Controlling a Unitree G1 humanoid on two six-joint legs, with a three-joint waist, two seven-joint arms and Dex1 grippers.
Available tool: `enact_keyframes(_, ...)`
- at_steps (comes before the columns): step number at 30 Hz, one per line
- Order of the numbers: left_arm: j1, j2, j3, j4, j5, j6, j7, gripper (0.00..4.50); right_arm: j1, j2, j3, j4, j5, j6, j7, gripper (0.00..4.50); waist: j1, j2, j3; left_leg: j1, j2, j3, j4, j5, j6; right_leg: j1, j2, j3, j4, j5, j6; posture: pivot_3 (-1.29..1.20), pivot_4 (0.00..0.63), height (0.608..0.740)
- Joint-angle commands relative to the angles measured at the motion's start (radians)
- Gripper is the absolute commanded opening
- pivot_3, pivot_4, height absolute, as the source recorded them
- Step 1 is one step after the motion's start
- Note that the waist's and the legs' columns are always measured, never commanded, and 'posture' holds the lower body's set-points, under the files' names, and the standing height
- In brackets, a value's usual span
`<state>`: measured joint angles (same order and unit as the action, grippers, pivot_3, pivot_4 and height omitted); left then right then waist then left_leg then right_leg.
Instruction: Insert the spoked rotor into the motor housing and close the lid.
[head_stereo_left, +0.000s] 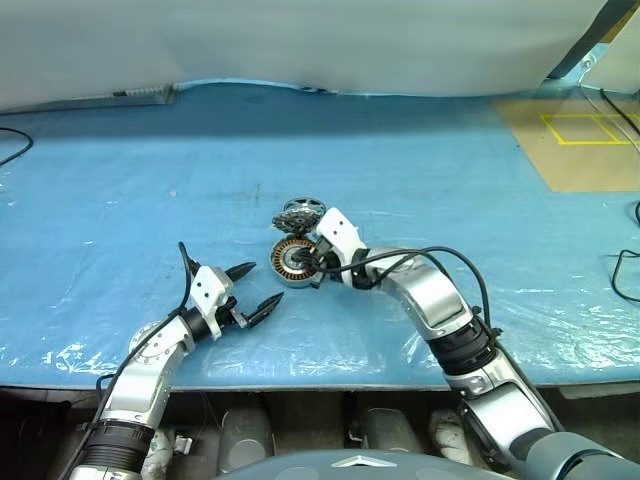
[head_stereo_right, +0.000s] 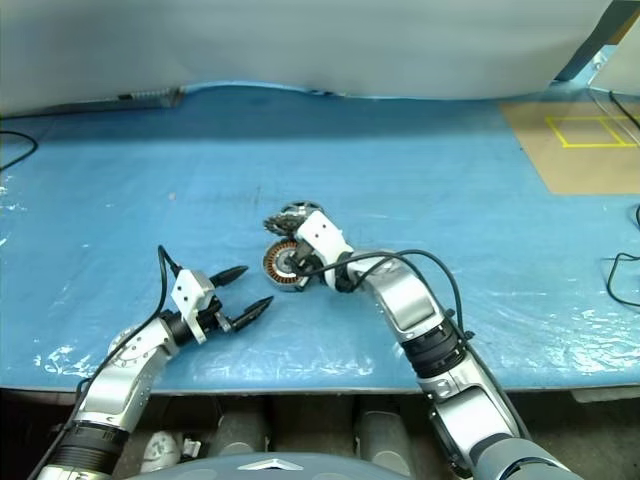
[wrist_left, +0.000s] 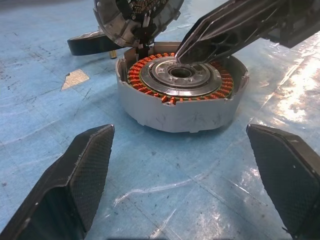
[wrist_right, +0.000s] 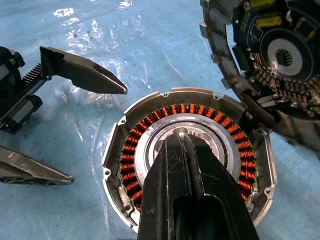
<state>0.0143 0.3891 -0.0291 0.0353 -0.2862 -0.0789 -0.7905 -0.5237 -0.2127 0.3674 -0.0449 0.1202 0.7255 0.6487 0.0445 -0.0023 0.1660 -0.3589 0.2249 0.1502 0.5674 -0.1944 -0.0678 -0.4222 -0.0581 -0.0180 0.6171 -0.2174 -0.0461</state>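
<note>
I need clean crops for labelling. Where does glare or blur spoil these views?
Left wrist view: glare streaks the blue sheet beside the motor housing; the left end effector's near fingers look soft. Right wrist view: bright sheen at top; the copper windings are sharp.

Two arms reaching forward, one gripper spread, one pinched.
The left gripper (head_stereo_left: 256, 290) holds its fingers wide apart, pointing toward the right gripper (head_stereo_left: 316, 262), whose fingers press together, angled downward.
</note>
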Motion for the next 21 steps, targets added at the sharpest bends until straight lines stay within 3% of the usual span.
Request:
enact_keyframes(1,0.006,0.005,0.017,-0.028,-0.005,-0.014,0.004,4.5,-0.005,-0.002,0.014,-0.002,-0.004,-0.019,0.01,0.04,0.0,0.0,0.0,0.0,0.0,0.0,0.0,0.0,0.0,0.0,0.0,0.0,0.0,0.0,0.0,0.0,0.15,0.74)
enact_keyframes(6,0.008,0.006,0.018,-0.03,-0.004,-0.014,0.006,4.5,0.013,-0.046,0.031,-0.028,0.003,-0.026,0.056,0.04,0.0,0.0,0.0,0.0,0.0,0.0,0.0,0.0,0.0,0.0,0.0,0.0,0.0,0.0,0.0,0.0,0.15,0.74)
enact_keyframes(11,0.011,0.007,0.022,-0.03,-0.005,-0.016,0.01,4.5,-0.032,-0.132,-0.079,-0.034,0.055,-0.007,0.107,0.04,0.004,0.0,0.0,0.0,0.0,0.0,0.001,0.0,0.0,0.0,0.0,0.0,0.0,0.0,0.0,0.0,0.15,0.74)
enact_keyframes(16,0.01,0.009,0.023,-0.029,-0.005,-0.014,0.014,4.5,-0.107,-0.306,-0.075,0.126,-0.007,-0.094,0.199,0.04,0.003,0.0,0.0,0.0,0.0,0.0,0.003,0.0,0.0,0.0,0.0,0.001,0.003,0.0,0.0,0.0,0.15,0.74)
enact_keyframes(21,0.004,0.011,0.025,-0.027,-0.005,-0.013,0.016,4.5,-0.214,-0.354,-0.042,0.344,-0.086,-0.229,0.239,0.04,-0.005,0.0,0.0,0.0,0.0,0.0,0.004,0.0,0.0,0.0,0.0,0.001,0.003,0.0,0.0,0.0,0.15,0.74)
